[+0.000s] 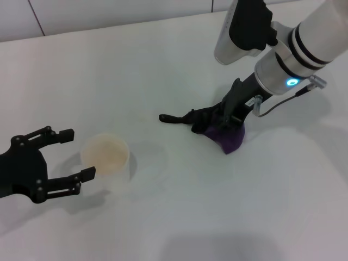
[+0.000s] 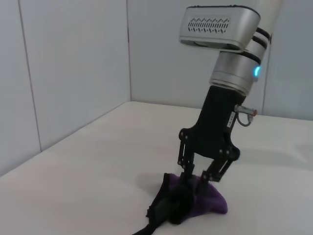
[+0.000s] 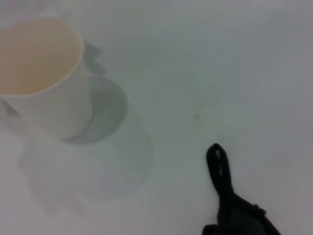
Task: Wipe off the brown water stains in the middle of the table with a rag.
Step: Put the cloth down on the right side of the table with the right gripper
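Note:
The purple rag lies bunched on the white table right of centre, its black tail trailing left. My right gripper presses down onto it from above. In the left wrist view its fingers are closed into a fold of the rag. Of the brown water stains, only a faint yellowish trace shows in the right wrist view, on the table between the rag's tail and the cup. My left gripper rests open at the lower left, fingertips beside the cup.
A white paper cup with a tan inside stands left of centre, right at my left fingertips; the right wrist view shows the cup too. A faint wet sheen lies on the table just right of it. White wall panels bound the far side.

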